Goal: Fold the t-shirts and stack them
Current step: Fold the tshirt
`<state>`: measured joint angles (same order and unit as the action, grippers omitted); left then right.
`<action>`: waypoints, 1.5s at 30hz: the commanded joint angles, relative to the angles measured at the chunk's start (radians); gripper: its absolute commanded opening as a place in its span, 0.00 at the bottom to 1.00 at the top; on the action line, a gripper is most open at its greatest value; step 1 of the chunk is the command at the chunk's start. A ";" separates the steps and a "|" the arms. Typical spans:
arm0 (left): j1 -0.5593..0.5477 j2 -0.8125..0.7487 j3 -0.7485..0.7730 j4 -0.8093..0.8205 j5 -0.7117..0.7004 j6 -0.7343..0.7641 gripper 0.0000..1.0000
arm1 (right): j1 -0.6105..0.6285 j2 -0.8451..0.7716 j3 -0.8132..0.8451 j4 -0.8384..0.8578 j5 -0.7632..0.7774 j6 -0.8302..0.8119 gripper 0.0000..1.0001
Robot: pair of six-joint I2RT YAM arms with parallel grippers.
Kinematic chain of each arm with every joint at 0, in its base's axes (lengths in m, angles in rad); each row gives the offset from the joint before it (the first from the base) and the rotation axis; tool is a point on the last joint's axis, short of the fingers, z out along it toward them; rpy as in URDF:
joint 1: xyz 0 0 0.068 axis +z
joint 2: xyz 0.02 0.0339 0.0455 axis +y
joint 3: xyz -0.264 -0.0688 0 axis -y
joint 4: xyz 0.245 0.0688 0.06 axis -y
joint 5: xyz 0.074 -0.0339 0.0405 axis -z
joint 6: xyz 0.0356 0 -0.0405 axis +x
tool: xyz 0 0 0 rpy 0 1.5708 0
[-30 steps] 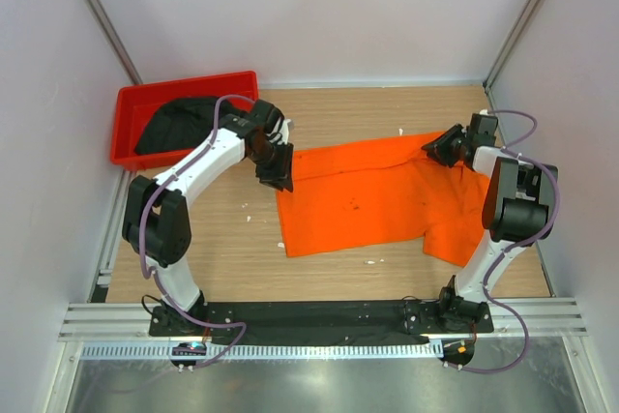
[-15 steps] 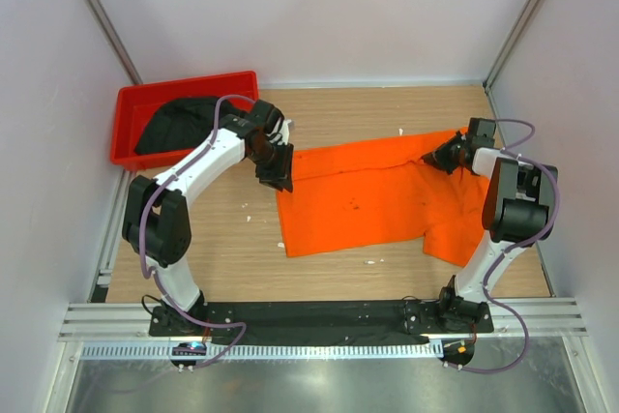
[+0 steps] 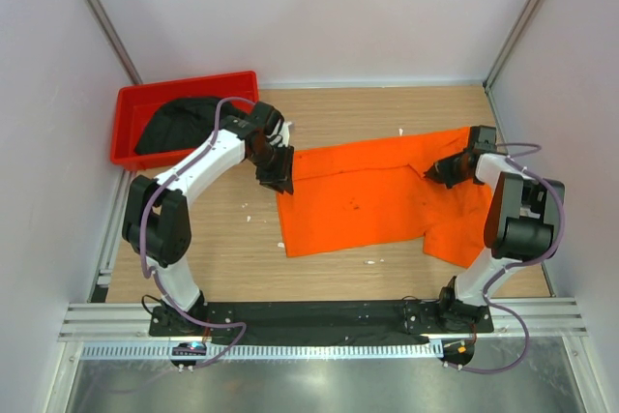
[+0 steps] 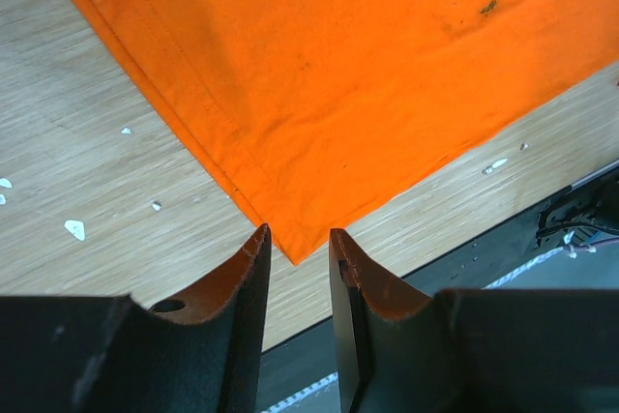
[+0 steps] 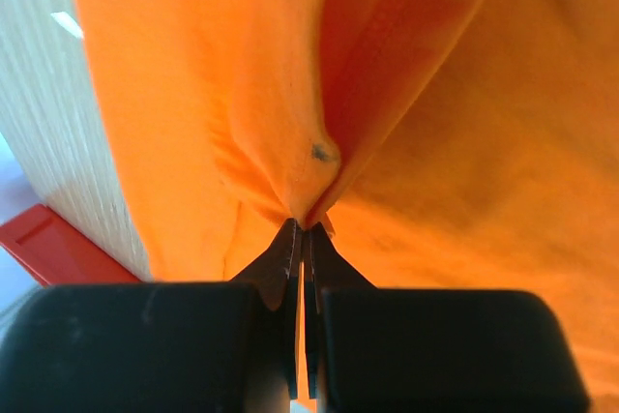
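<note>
The orange t-shirt lies spread across the wooden table, with its right sleeve part bunched. My left gripper stands open at the shirt's left edge. In the left wrist view its fingertips straddle a flat corner of the orange cloth without clamping it. My right gripper is shut on a raised fold of the orange t-shirt near its upper right. In the right wrist view the jaws meet on the pinched cloth. The black t-shirt lies crumpled in the red bin.
The red bin sits at the back left corner beside the left wall. Small white flecks dot the wood. A black base rail runs along the near edge. Grey walls close in on the left, back and right.
The right gripper has shut on a fold of the orange t-shirt and drawn it slightly toward the near side. The left arm has not moved.
</note>
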<state>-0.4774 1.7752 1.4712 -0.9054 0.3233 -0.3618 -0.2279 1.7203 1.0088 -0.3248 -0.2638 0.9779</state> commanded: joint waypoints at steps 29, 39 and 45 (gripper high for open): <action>0.011 -0.011 0.081 0.178 -0.348 -0.039 0.51 | -0.108 -0.027 0.221 0.035 0.330 -0.507 0.29; 0.011 0.167 0.175 0.246 -0.273 -0.026 0.44 | -0.105 0.215 0.408 0.156 0.307 -0.487 0.01; 0.011 0.269 0.238 0.286 -0.273 -0.034 0.42 | -0.088 0.343 0.524 0.171 0.293 -0.459 0.01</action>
<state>-0.4709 2.0136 1.6432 -0.6838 0.0383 -0.3893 -0.3286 2.0430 1.4620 -0.2047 0.0349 0.5030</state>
